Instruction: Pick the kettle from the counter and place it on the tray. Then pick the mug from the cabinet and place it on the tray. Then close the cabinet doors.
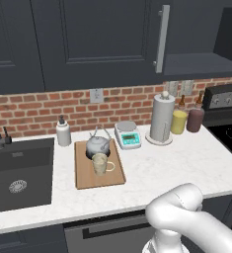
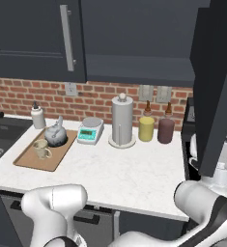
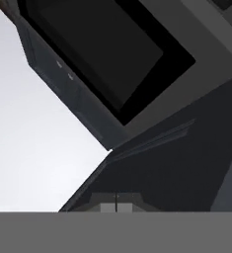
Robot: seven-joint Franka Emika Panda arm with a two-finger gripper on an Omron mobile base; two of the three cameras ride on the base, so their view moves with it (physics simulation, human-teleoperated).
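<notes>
The robot's two-finger gripper (image 3: pixel 116 206) is clenched on nothing, its tips just before a dark charcoal panelled cabinet door (image 2: pixel 216 87) standing open, while the squat silver-grey kettle (image 1: pixel 98 145) and beige mug (image 1: pixel 100 163) sit well away on the light-brown wooden tray (image 1: pixel 83 173).

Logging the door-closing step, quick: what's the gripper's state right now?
Gripper: shut, fingertips together with nothing between them, up against a dark charcoal panelled cabinet door.
</notes>
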